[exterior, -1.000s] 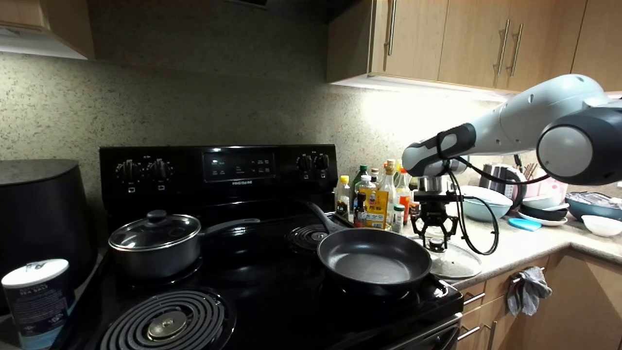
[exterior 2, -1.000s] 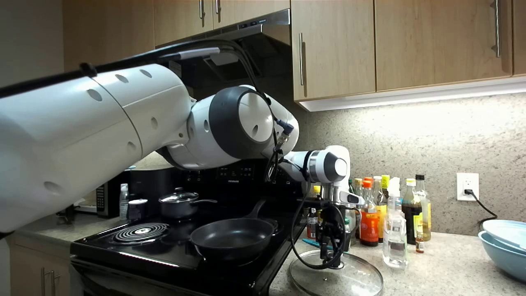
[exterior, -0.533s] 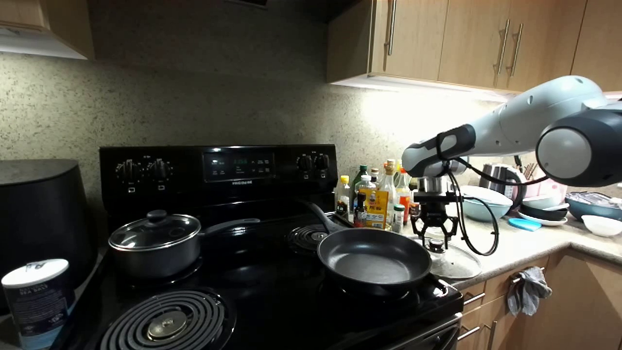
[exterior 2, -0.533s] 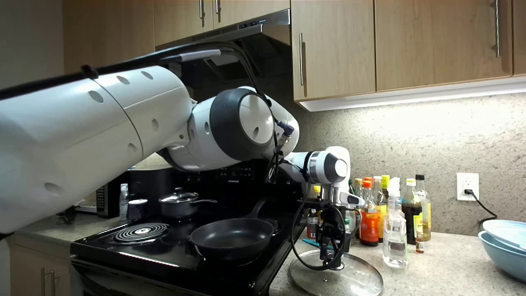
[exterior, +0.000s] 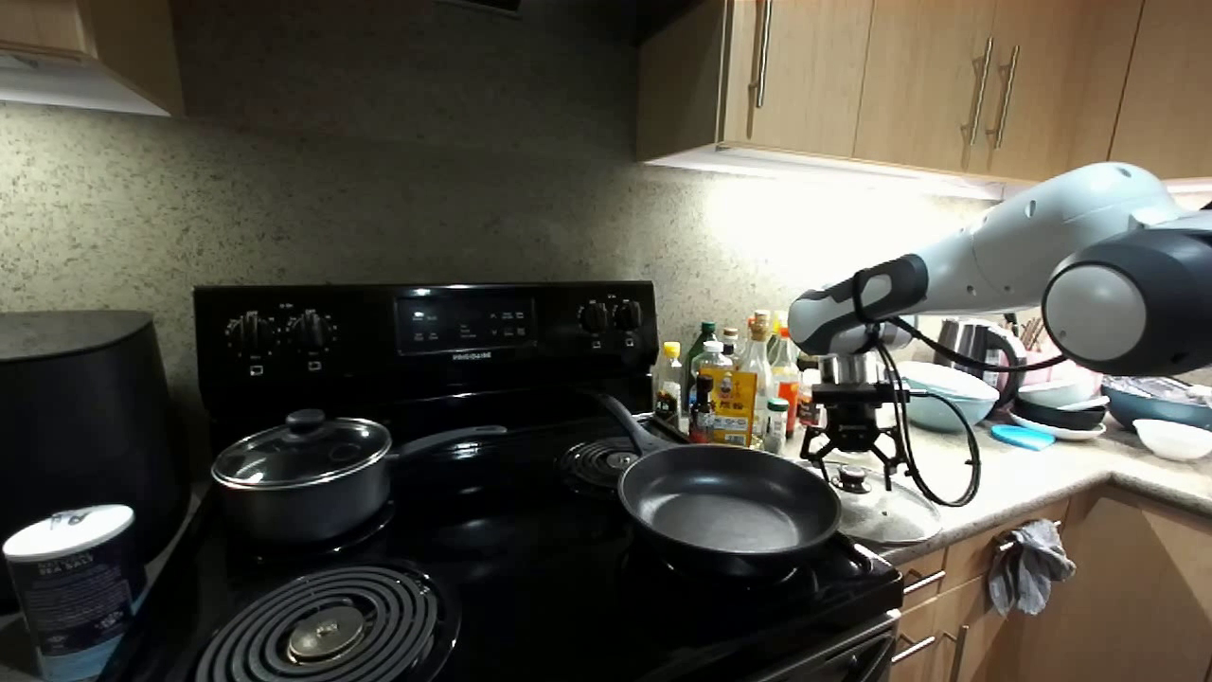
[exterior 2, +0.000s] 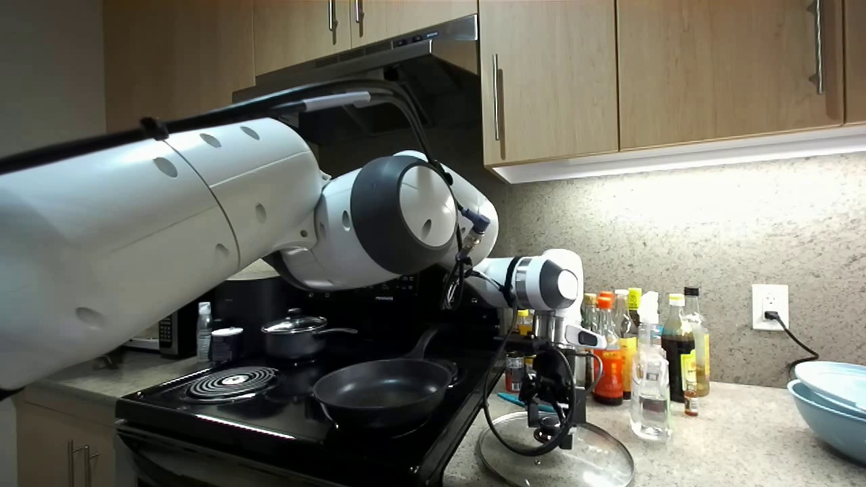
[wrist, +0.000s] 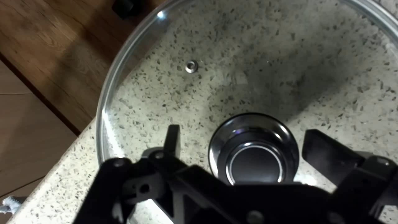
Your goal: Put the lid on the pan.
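The clear glass lid (wrist: 186,102) with its metal rim lies flat on the countertop, right of the stove in both exterior views. Its dark, shiny knob (wrist: 255,163) points up. My gripper (wrist: 242,133) is directly over the lid and open, one finger on each side of the knob, with a gap visible to both fingers in the wrist view. In an exterior view the gripper (exterior: 855,478) has its fingertips at about knob height. The black pan (exterior: 729,507) sits uncovered on the stove beside the lid, its handle toward the back; it also shows in an exterior view (exterior 2: 382,389).
A lidded steel pot (exterior: 301,493) stands at the stove's far side. Several bottles (exterior 2: 609,365) crowd the counter behind my gripper, with a clear spray bottle (exterior 2: 651,399) close to the lid. Pale blue bowls (exterior 2: 832,412) are further along. A cable (exterior: 971,474) loops beside the gripper.
The fingers, partly open at the knob before, have spread apart to both sides of it. The arm has come down slightly and shifted a little right. The lid has shifted very slightly.
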Motion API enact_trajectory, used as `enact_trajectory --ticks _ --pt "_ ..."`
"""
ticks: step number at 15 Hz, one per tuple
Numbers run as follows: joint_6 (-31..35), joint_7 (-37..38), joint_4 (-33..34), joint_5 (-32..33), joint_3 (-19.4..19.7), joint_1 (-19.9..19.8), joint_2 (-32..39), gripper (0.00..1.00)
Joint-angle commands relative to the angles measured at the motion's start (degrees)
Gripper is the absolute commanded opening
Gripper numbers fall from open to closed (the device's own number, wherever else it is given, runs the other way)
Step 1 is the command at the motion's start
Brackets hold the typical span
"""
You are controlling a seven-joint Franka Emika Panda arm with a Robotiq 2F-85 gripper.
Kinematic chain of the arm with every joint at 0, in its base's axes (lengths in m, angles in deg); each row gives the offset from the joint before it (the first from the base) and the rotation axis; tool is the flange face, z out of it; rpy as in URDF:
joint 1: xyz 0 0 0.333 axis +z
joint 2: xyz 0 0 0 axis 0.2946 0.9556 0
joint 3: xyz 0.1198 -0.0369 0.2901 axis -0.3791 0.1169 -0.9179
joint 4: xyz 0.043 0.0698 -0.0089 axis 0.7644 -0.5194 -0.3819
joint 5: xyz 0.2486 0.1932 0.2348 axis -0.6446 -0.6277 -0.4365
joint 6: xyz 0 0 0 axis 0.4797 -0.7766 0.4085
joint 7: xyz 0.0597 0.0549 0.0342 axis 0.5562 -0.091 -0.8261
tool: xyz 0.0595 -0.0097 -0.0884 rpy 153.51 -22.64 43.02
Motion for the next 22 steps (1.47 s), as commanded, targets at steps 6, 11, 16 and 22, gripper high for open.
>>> enact_trajectory --ticks 6,11,16,22 --pt "5.0 -1.4 -5.7 -0.3 0.0 -0.3 -4.6 1.0" --pt "5.9 0.0 -3.0 0.0 0.1 -0.3 -3.0 1.0" --pt "6.0 -0.5 -3.2 0.2 0.1 -0.2 -2.7 1.0" --pt "7.4 -1.2 -5.1 1.0 0.3 0.5 -3.4 1.0"
